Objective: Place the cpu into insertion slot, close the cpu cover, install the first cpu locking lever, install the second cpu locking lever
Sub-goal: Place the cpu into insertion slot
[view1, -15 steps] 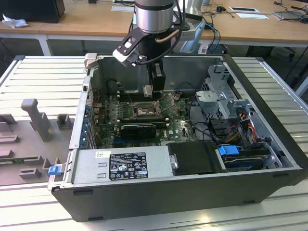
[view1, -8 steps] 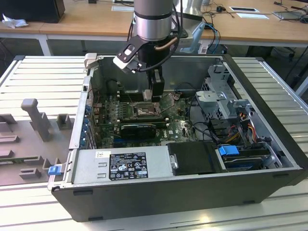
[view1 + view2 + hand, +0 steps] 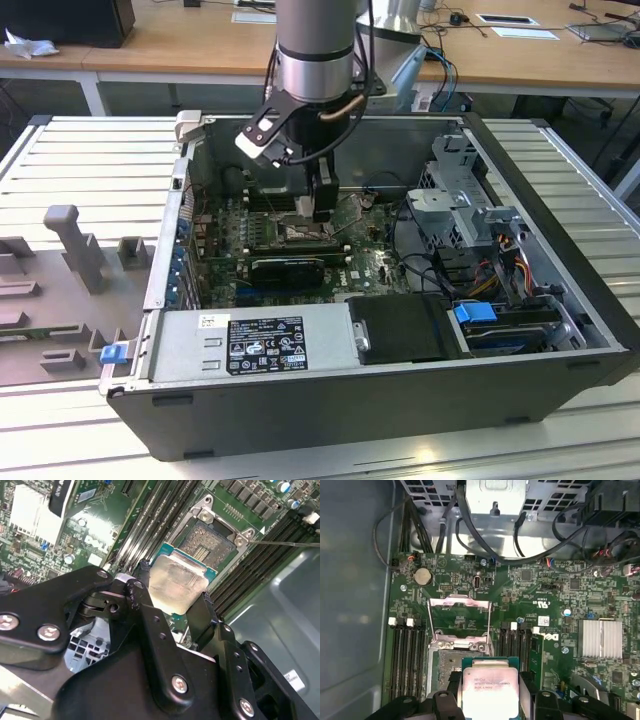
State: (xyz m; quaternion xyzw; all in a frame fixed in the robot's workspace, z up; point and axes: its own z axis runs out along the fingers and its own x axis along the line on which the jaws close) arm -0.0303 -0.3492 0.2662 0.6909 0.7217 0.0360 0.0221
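My gripper (image 3: 174, 586) is shut on the cpu (image 3: 177, 582), a flat square chip with a pale metal top, one black finger (image 3: 141, 580) on each of two opposite edges. The chip hangs just above the insertion slot (image 3: 207, 542) and partly overlaps its near edge. In the first wrist view the cpu (image 3: 490, 690) sits between the fingers, over the near side of the slot (image 3: 445, 666). The cpu cover (image 3: 460, 601) is swung open beyond the slot. In the exterior view the gripper (image 3: 320, 212) reaches down into the computer case over the green motherboard (image 3: 370, 265).
Black memory slots (image 3: 407, 655) flank the socket on both sides. A finned heatsink (image 3: 600, 637) and cable bundles (image 3: 520, 550) lie nearby. The case walls (image 3: 560, 190), a drive cage (image 3: 460, 195) and the power supply (image 3: 260, 340) enclose the board. A thin wire lever (image 3: 280, 543) sticks out beside the socket.
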